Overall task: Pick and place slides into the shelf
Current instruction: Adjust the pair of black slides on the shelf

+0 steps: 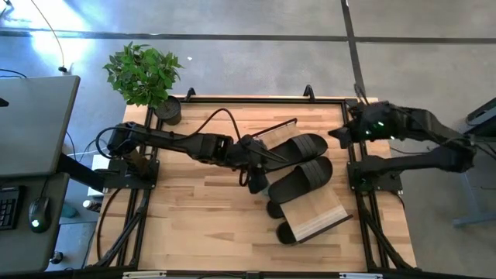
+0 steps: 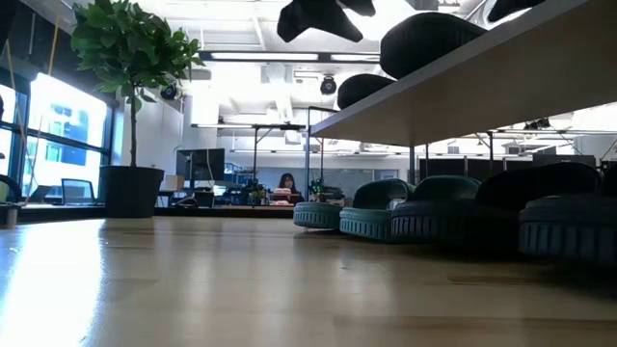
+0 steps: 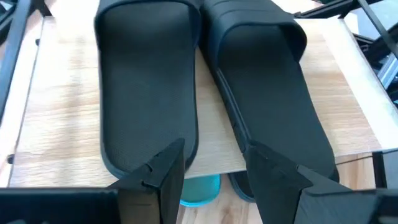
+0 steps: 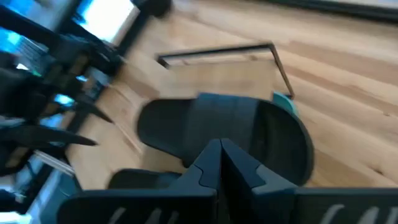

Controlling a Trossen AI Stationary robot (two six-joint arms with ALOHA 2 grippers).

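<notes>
The shelf's sloping light-wood plank (image 1: 316,213) carries two black slides side by side, one farther (image 1: 298,147) and one nearer (image 1: 302,180). They lie sole-down on the plank (image 3: 56,93), straps at the end away from my left gripper. My left gripper (image 3: 211,177) is partly open and sits just off the two heel ends (image 1: 256,177), touching nothing. My right gripper (image 4: 221,163) is shut and hovers over the table, just right of the farther black slide's toe end. Sage-green slides (image 2: 386,207) stand on the table under the plank (image 2: 463,92).
Two dark slide ends (image 1: 273,208) (image 1: 285,232) poke out from under the shelf's near side. A potted plant (image 1: 143,74) stands at the table's far left corner. A bare stretch of table (image 1: 194,217) lies left of the shelf. A person (image 2: 286,183) sits far off in the room.
</notes>
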